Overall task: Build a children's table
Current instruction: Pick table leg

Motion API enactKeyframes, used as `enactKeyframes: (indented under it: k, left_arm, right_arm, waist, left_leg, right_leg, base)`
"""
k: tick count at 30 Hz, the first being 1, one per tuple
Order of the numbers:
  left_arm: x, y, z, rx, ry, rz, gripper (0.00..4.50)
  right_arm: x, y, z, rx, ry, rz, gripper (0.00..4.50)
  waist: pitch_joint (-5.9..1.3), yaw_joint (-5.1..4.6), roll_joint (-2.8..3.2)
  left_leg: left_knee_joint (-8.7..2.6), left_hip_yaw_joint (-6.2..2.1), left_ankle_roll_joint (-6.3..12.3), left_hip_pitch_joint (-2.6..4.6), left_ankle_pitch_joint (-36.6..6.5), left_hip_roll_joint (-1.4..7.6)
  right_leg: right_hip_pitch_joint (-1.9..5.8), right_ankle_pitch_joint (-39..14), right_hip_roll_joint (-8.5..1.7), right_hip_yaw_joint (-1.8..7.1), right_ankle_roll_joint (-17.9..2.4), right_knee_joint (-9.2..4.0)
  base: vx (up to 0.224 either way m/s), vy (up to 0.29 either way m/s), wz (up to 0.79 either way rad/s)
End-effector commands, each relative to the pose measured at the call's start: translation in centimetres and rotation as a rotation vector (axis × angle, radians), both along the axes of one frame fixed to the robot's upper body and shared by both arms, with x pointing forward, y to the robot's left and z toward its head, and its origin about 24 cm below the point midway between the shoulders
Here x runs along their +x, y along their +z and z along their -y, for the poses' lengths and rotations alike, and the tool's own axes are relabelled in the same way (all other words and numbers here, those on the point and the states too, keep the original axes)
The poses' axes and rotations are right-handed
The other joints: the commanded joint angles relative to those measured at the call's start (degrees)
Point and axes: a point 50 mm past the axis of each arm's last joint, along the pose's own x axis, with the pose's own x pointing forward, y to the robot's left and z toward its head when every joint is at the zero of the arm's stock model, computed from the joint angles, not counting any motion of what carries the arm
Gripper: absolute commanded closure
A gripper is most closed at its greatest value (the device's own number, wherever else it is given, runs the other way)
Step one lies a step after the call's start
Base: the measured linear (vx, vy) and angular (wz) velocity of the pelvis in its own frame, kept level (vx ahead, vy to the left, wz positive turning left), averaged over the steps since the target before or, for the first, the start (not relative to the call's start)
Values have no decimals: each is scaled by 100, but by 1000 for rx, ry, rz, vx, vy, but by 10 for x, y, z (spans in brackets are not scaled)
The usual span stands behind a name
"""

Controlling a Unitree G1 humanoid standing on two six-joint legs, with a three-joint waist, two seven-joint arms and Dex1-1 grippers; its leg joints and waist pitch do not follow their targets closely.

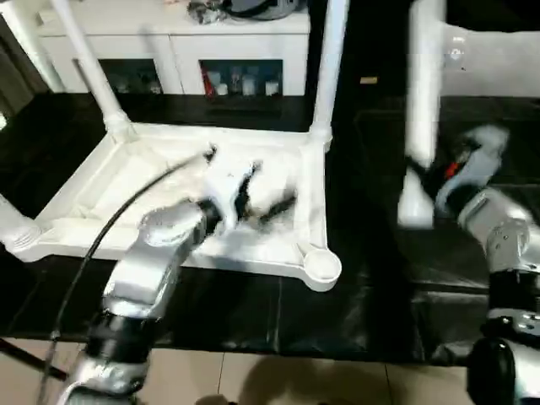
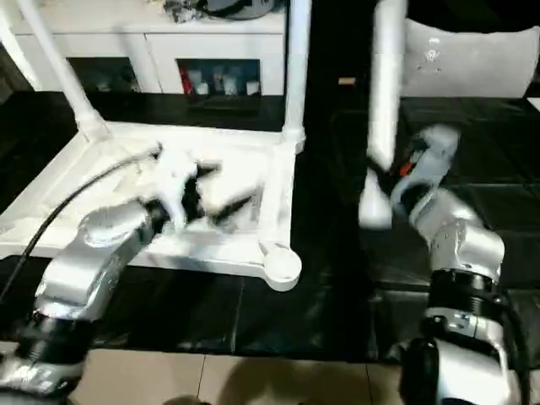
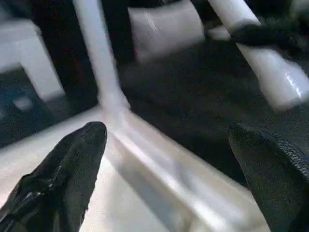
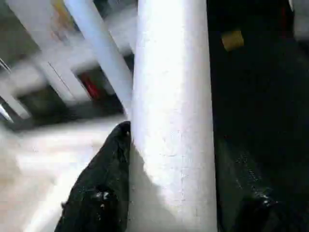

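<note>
Nearest the robot, at the front-right corner of the upturned tabletop (image 1: 126,181), 1 round socket (image 1: 321,265) sits empty, a shallow moulded cup in smooth white plastic. That tabletop lies ribbed side up on the black worktop (image 1: 253,304), with 3 tapered tube legs standing in its other corners. Over its tray the left claw (image 1: 253,198) hangs with fingers spread, gripping nothing. To the right, the right claw (image 2: 396,181) is closed round the 4th leg (image 2: 384,110), held near upright above the worktop, well apart from the socket. By my judgement the last leg is in hand; next it must swing left, line its thick end over the socket and press down. Farthest back stands a white cabinet (image 1: 169,51).
</note>
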Motion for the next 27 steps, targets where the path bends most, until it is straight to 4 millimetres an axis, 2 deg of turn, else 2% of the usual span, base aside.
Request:
enactKeyframes:
  k: [1,2,4,5,6,7,8,9,12,17,20,24,27]
  left_arm:
    - [14,16,-5,-92,136,1,0]
    - [17,20,-4,-131,141,-30,0]
    - [20,33,4,-242,75,-38,0]
    - [21,42,9,-315,28,-34,0]
    - [22,45,11,-340,12,-40,0]
    - [23,49,15,-392,-3,-56,0]
    - [23,49,15,-392,-3,-56,0]
    - [23,54,24,-471,-40,-95,0]
    - [19,57,36,-518,-105,-121,0]
    - [14,58,50,-538,-157,-155,0]
    - [13,59,52,-571,-172,-174,0]
    - [12,61,53,-612,-187,-189,0]
    - [12,60,53,-601,-184,-184,0]
  right_arm:
    - [-3,14,-14,78,127,111,266]
    - [-6,17,-21,96,184,149,266]
    - [-13,19,-35,157,316,194,266]
    - [-19,21,-46,217,402,227,266]
    - [-22,22,-49,242,433,242,266]
    - [-26,23,-57,271,496,260,266]
    - [-26,23,-57,271,496,260,266]
    - [-33,24,-69,299,590,278,266]
    - [-39,22,-79,318,657,284,266]
    - [-45,18,-90,328,719,261,266]
    - [-52,14,-97,333,772,237,266]
    - [-55,8,-104,301,789,216,266]
    - [-56,4,-109,262,799,197,266]
  waist:
    - [-431,16,-149]
    - [-435,31,-135]
    - [-423,66,-210]
    - [-429,92,-195]
    - [-436,122,-183]
    - [-434,106,-210]
    - [-431,120,-200]
    - [-432,138,-193]
    - [-433,171,-213]
    - [-404,180,-209]
    - [-405,203,-214]
    - [-410,200,-226]
    - [-405,201,-212]
  left_leg:
    - [-291,-56,560,4,-83,234]
    - [-273,-60,629,-8,-70,224]
    - [-278,-66,784,-52,72,210]
    - [-273,-69,806,-51,112,210]
    - [-262,-65,855,-21,135,228]
    - [-268,-72,879,-42,191,230]
    - [-258,-62,881,-26,187,225]
    - [-254,-66,878,-31,217,229]
    - [-254,-71,867,-28,199,249]
    - [-287,-78,660,-34,23,250]
    - [-292,-84,600,-42,32,238]
    - [-287,-82,568,-51,50,235]
    - [-287,-86,561,-54,52,238]
  right_leg:
    - [373,-627,-416,258,-1118,-368]
    - [390,-499,-426,261,-1169,-346]
    - [410,-539,-455,251,-1165,-356]
    - [411,-574,-464,250,-1149,-359]
    - [377,-600,-468,258,-1151,-362]
    - [381,-607,-452,245,-1134,-358]
    - [369,-629,-450,250,-1122,-365]
    - [375,-624,-459,256,-1129,-358]
    - [352,-665,-465,257,-1127,-366]
    - [350,-1155,-469,260,-901,-429]
    - [355,-1148,-465,265,-793,-435]
    - [360,-1074,-470,263,-807,-428]
    - [351,-1127,-471,265,-752,-441]
  base:
    - [0,0,0]
    - [0,0,0]
    - [0,0,0]
    - [0,0,0]
    - [0,0,0]
    - [0,0,0]
    - [0,0,0]
    - [0,0,0]
    - [0,0,0]
    - [0,0,0]
    - [0,0,0]
    - [0,0,0]
    - [0,0,0]
